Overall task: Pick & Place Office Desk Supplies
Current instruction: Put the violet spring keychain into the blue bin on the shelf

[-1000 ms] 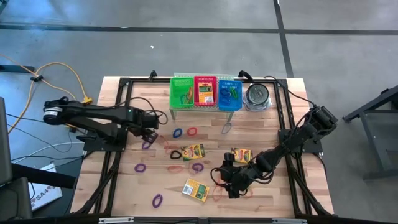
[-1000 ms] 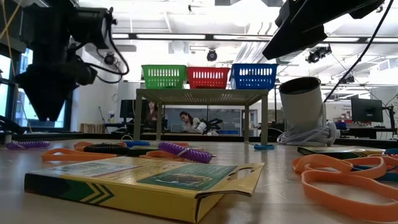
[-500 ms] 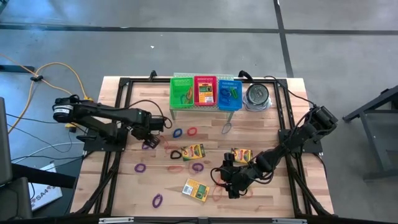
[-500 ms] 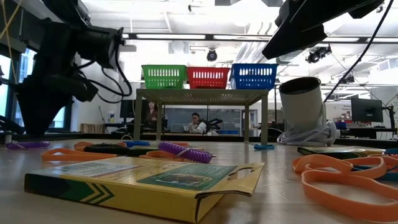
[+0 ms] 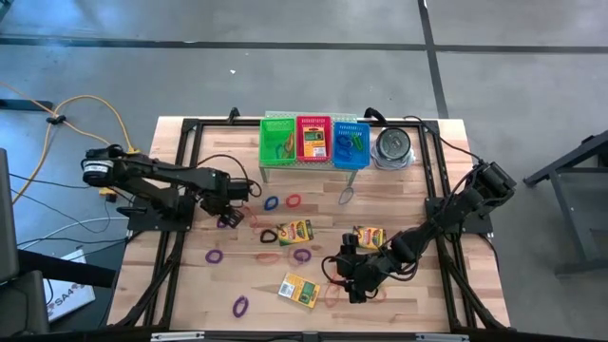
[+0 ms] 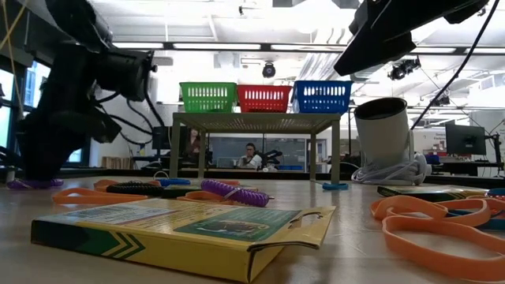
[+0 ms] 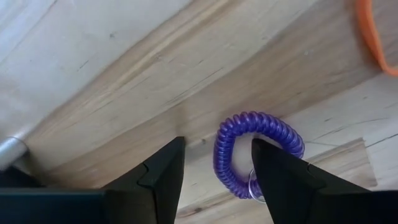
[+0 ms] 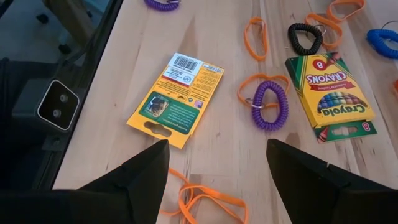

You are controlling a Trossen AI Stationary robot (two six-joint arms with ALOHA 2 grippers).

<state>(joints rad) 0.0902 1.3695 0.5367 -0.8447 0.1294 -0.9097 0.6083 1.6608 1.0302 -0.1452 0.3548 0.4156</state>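
A purple coiled band is lying flat on the wooden table toward its left side, and the left gripper is hanging right over it with its two dark fingers standing apart — one side of the coil is sitting in the gap between them, and nothing is being squeezed. An orange band is curving just beyond it.

Farther out, the other supplies are lying scattered over the middle and near part of the table: a crayon box face up with a black coiled band just beside it, a second crayon box near the right arm, and a third crayon box lying back side up near the front edge. Purple, blue, red and orange loops are spread among them.

The right gripper is hovering low over the near right part of the table with its fingers spread wide and holding nothing — the back-up box and an orange band are lying just ahead of it.

At the far edge, a green basket, a red basket and a blue basket are standing side by side on a small raised rack, with a round metal tin just to their right.
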